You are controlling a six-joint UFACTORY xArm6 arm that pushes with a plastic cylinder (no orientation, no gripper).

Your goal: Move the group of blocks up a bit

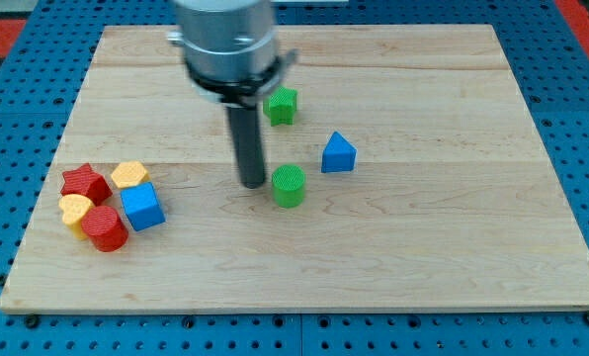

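A tight group of blocks sits at the view's lower left: a red star point(84, 182), a yellow hexagon point(129, 175), a blue cube point(141, 207), a yellow block point(75, 211) and a red cylinder point(105, 228). My tip point(252, 184) rests on the board near the middle, well to the right of that group. It is just left of a green cylinder point(289, 185), close to touching it.
A green block point(281, 105) lies above and right of my tip, partly beside the arm's grey body point(225, 44). A blue triangular block point(338, 153) lies right of the green cylinder. The wooden board point(423, 257) sits on a blue pegboard.
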